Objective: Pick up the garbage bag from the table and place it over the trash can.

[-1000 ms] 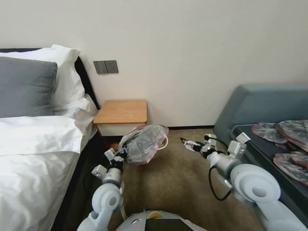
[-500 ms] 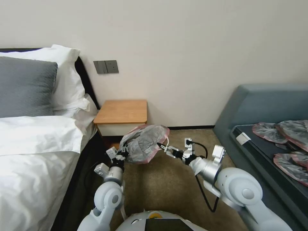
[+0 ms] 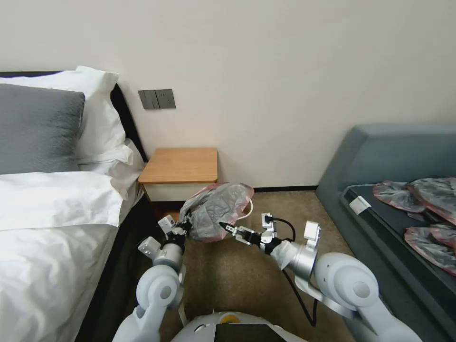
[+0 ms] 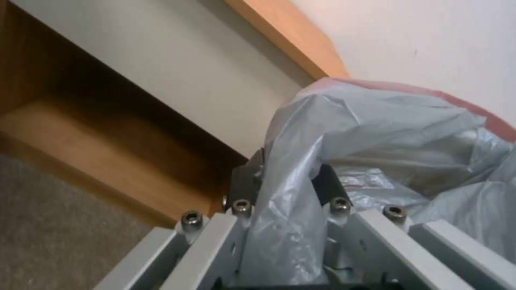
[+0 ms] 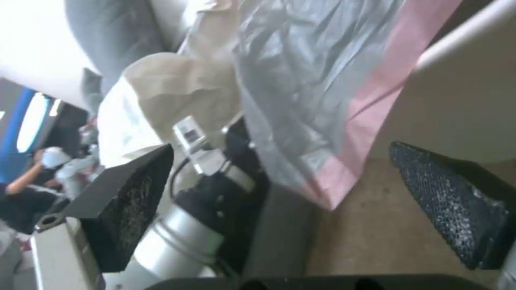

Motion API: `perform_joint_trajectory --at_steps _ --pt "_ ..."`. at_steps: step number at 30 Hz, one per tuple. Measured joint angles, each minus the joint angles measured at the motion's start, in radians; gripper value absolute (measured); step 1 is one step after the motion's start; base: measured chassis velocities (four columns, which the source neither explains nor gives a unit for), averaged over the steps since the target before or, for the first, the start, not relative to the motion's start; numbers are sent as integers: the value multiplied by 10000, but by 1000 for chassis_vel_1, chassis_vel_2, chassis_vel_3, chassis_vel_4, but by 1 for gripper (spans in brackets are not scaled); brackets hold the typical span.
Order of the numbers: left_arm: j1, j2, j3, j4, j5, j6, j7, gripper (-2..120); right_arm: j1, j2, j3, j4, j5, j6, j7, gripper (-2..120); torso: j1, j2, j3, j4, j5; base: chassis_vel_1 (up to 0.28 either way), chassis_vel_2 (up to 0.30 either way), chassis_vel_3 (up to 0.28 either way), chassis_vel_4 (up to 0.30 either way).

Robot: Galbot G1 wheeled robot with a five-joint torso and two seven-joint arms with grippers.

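Note:
The garbage bag point(image 3: 216, 211), crinkly grey plastic with a pinkish rim, hangs bunched in front of the table point(image 3: 180, 165), a small wooden nightstand. My left gripper point(image 3: 183, 229) is shut on the bag's left side; in the left wrist view the plastic point(image 4: 344, 133) is pinched in the gripper point(image 4: 288, 181). My right gripper point(image 3: 225, 227) is open, its tips at the bag's lower edge. The right wrist view has the bag's pink corner point(image 5: 333, 185) just ahead, between the spread fingers point(image 5: 129, 201). A curved white rim of the trash can point(image 3: 248, 210) peeks out behind the bag; the rest is hidden.
A bed with white linen point(image 3: 47, 213) runs along the left. A blue-grey bench point(image 3: 394, 156) on the right carries several similar bags point(image 3: 427, 199). Brown carpet point(image 3: 247, 280) lies open between them, and the nightstand's lower shelf point(image 4: 80, 133) is close to my left gripper.
My right arm has swung left from near the bench, bringing its open gripper up to the bag's lower edge. The left gripper has held the bag nearly still.

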Motion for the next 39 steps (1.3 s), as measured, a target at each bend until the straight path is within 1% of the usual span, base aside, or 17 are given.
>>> perform_joint_trajectory --at_steps 9,13,15,16,18,19,20,22,23,26,27,31,32,35,36,37,39 --pt "6 66 -30 -320 -305 150 -17 7 112 151 -423 -1 54 6 1 100 0 0 0 0 0 0 0 0 0" --pt "19 81 -29 -400 -404 188 -27 7 143 146 -488 -2 -30 56 0 96 0 0 0 0 1 0 0 0 0" --pt "27 76 -23 -404 -416 192 -29 7 142 154 -564 -1 -169 71 5 86 -1 0 0 0 1 0 0 0 0" --pt "27 76 -23 -404 -416 192 -29 7 142 154 -564 -1 -169 71 5 86 -1 0 0 0 1 0 0 0 0" --pt "31 76 -17 -403 -484 192 -39 7 116 180 -577 -2 -221 76 -1 76 0 0 0 0 1 0 0 0 0" --pt "31 76 -17 -403 -484 192 -39 7 116 180 -577 -2 -221 76 -1 76 0 0 0 0 1 0 0 0 0" --pt "27 79 -15 -405 -543 192 -57 7 103 189 -578 -1 -238 75 -6 69 -1 0 0 0 1 0 0 0 0" --pt "19 82 -13 -418 -579 192 -66 7 100 174 -581 -2 -356 62 -44 61 0 0 0 0 1 0 0 0 0" --pt "19 82 -13 -418 -579 192 -66 7 100 174 -581 -2 -356 62 -44 61 0 0 0 0 1 0 0 0 0" --pt "17 86 -14 -443 -634 192 -75 7 104 140 -583 -2 -501 27 -116 47 0 0 0 0 1 0 0 0 0" --pt "17 86 -14 -443 -634 192 -75 7 104 140 -583 -2 -501 27 -116 47 0 0 0 0 1 0 0 0 0" --pt "24 93 -27 -461 -680 192 -79 7 94 132 -588 -2 -545 17 -131 28 0 0 0 0 1 0 0 0 0" --pt "24 93 -27 -461 -680 192 -79 7 94 132 -588 -2 -545 17 -131 28 0 0 0 0 1 0 0 0 0" --pt "29 97 -32 -469 -687 192 -79 7 76 151 -620 -2 -569 16 -130 15 0 0 0 0 1 0 0 0 0" --pt "29 97 -32 -469 -687 192 -79 7 76 151 -620 -2 -569 16 -130 15 0 0 0 0 1 0 0 0 0" --pt "29 100 -35 -469 -689 192 -79 7 65 162 -633 -2 -578 15 -123 8 0 0 0 0 1 0 0 0 0" --pt "28 103 -38 -469 -690 192 -80 7 35 172 -649 -2 -586 15 -110 0 0 0 -1 0 1 0 0 0 0"
